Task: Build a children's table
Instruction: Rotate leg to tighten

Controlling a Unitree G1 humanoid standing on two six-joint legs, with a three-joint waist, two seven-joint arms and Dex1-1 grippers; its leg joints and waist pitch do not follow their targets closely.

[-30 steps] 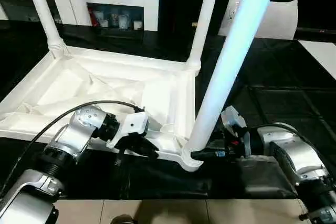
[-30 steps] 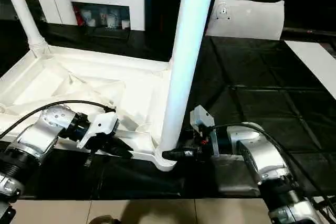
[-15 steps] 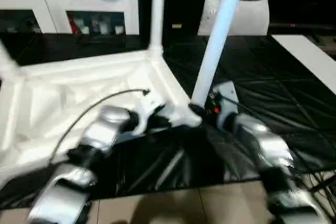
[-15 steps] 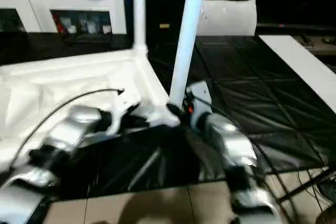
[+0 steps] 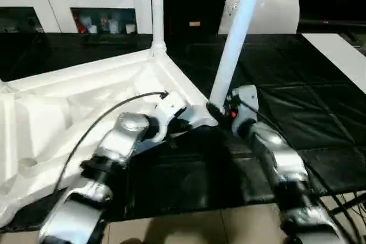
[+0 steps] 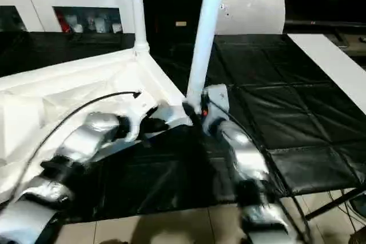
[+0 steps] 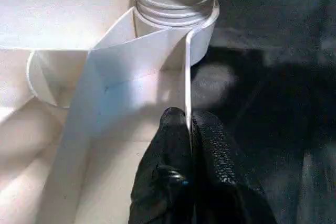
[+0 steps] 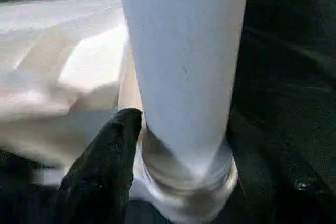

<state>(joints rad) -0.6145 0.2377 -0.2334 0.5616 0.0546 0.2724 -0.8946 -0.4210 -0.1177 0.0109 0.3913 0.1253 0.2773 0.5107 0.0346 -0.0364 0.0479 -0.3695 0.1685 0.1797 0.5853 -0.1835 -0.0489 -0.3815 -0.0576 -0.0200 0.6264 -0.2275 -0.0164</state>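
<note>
Tabletop swung leftward since earlier

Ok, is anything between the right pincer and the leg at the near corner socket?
Nothing visible is. The right pincer sits at the base of the leg, one black finger against it just above the corner socket. The left pincer pinches the tabletop's rim beside that socket.

near leg runs off the top edge, upper end not visible; same for far leg. tabletop cut by the left edge, remaining corners partly in view. Right wrist view: one black finger left of the near leg, other finger right of the leg. cabinet compartment contents too small to identify.
</note>
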